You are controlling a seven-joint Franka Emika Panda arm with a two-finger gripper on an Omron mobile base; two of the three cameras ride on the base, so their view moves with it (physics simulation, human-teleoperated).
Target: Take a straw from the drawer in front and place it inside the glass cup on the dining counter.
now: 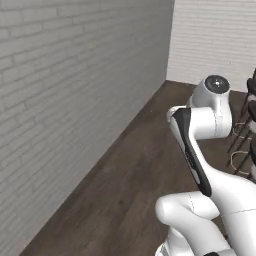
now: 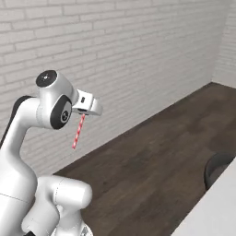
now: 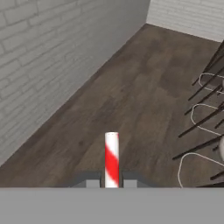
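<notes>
Straw [image 3: 112, 158], thin and red-and-white striped, is hanging clamped in the gripper [image 2: 83, 112] above dark wood-plank floor [image 3: 131, 87], beside a white brick wall [image 2: 138, 55] and black wire-legged stools [image 3: 205, 109].

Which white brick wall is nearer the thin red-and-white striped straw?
The long side wall beside the straw; the short end wall lies far across the floor.
</notes>
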